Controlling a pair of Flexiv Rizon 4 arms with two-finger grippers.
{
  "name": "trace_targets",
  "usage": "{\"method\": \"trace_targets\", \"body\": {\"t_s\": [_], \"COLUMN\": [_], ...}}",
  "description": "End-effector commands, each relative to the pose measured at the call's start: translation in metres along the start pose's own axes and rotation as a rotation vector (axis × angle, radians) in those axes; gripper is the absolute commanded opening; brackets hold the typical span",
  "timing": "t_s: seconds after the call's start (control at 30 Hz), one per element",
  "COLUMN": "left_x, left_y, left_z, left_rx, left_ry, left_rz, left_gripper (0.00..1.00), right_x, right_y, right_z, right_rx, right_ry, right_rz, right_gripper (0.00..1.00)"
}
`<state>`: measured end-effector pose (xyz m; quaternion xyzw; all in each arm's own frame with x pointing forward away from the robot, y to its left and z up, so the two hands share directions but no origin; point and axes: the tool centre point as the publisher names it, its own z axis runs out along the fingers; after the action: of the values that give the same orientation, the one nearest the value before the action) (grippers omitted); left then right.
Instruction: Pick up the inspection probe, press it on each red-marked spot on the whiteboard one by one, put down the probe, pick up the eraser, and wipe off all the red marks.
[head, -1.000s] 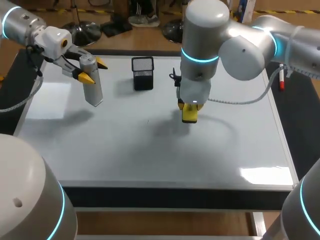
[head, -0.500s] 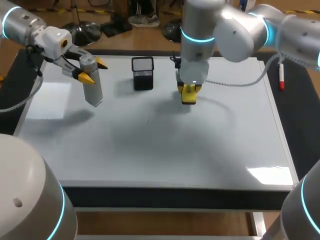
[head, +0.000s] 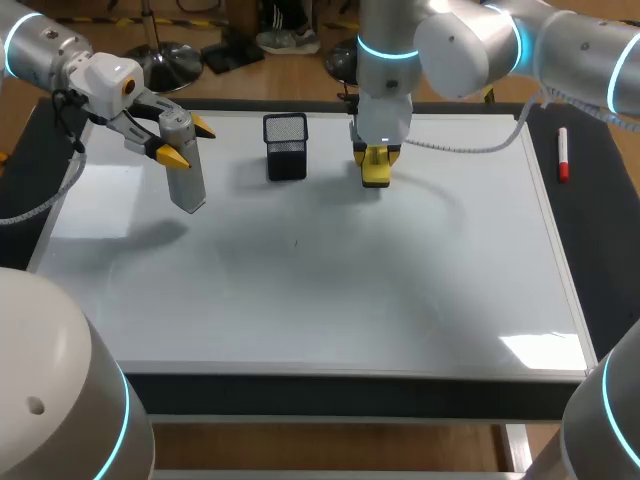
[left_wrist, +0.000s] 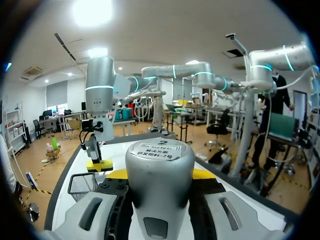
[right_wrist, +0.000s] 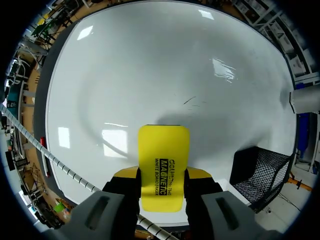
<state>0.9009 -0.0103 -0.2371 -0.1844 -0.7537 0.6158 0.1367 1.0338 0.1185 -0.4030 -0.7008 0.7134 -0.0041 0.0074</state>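
Note:
My left gripper (head: 188, 142) is shut on the grey cylindrical probe (head: 186, 175), which it holds tilted above the whiteboard's (head: 300, 300) far left part. In the left wrist view the probe's rounded end (left_wrist: 159, 167) fills the space between the fingers. My right gripper (head: 376, 160) is shut on the yellow eraser (head: 376, 175), at the board's far middle, right of the black mesh basket (head: 286, 147). In the right wrist view the eraser (right_wrist: 163, 165) juts out ahead of the fingers over the white surface. Only a faint thin dark trace (right_wrist: 192, 101) shows on the board.
The mesh basket (right_wrist: 260, 172) stands on the far part of the board, close beside the right gripper. A red marker (head: 562, 153) lies on the dark table right of the board's frame. The board's near half is bare white with light glare.
My right arm has carried the eraser from the board's middle toward the far edge, ending beside the basket. The left arm and the probe have stayed where they were.

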Motion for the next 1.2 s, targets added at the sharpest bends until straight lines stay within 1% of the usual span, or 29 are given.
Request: {"method": "trace_targets", "body": {"t_s": [0.03, 0.3, 0.5, 0.97, 1.2], "left_x": [0.0, 0.0, 0.0, 0.0, 0.0], "left_y": [-0.001, -0.001, -0.001, -0.001, -0.001], "left_z": [-0.001, -0.001, -0.001, -0.001, -0.001], "left_rx": [-0.001, -0.001, -0.001, -0.001, -0.001], "left_ry": [0.001, 0.001, 0.001, 0.001, 0.001], "left_rz": [0.001, 0.001, 0.001, 0.001, 0.001], "left_gripper": [0.0, 0.0, 0.0, 0.0, 0.0], "right_x": [-0.003, -0.01, -0.014, -0.011, -0.013], "right_y": [-0.011, -0.018, -0.019, -0.017, -0.017], "right_z": [0.004, 0.01, 0.012, 0.022, 0.024], "right_rx": [-0.027, -0.036, -0.029, -0.031, -0.029], "right_ry": [0.008, 0.008, 0.017, 0.027, 0.037], "right_rz": [-0.003, -0.01, -0.029, 0.0, -0.002], "right_gripper": [0.0, 0.0, 0.0, 0.0, 0.0]}}
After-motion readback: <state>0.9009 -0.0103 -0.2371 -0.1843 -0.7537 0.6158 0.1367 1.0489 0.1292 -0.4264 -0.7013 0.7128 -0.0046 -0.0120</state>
